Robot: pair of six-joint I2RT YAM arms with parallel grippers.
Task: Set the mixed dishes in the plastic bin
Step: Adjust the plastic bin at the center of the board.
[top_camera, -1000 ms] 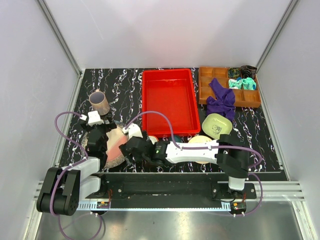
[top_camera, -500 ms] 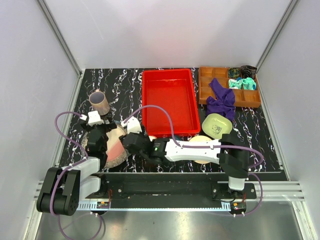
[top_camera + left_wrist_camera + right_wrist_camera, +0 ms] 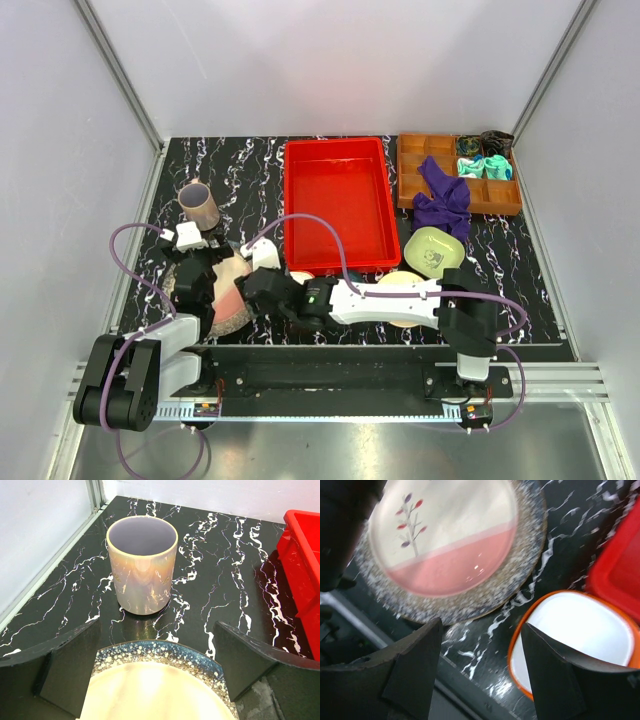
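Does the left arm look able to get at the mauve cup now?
Probably yes. The mauve cup stands upright straight ahead of the open jaws of the left arm; beyond the rim of the speckled plate, only bare table lies between.

Three plates are counted: one big speckled grey plate point(image 3: 470, 605), one pink-cream plate point(image 3: 445, 540) and one pale yellow plate point(image 3: 398, 280). Two bowls are counted: one light green bowl point(image 3: 432, 250) and one orange-white bowl point(image 3: 580, 630). One mauve cup point(image 3: 142, 575), one red plastic bin point(image 3: 335, 200), one brown compartmented tray point(image 3: 412, 185) and one purple cloth point(image 3: 443, 205) are seen. Teal cloth point(image 3: 484, 166) is seen in two compartments; its pieces cannot be counted.
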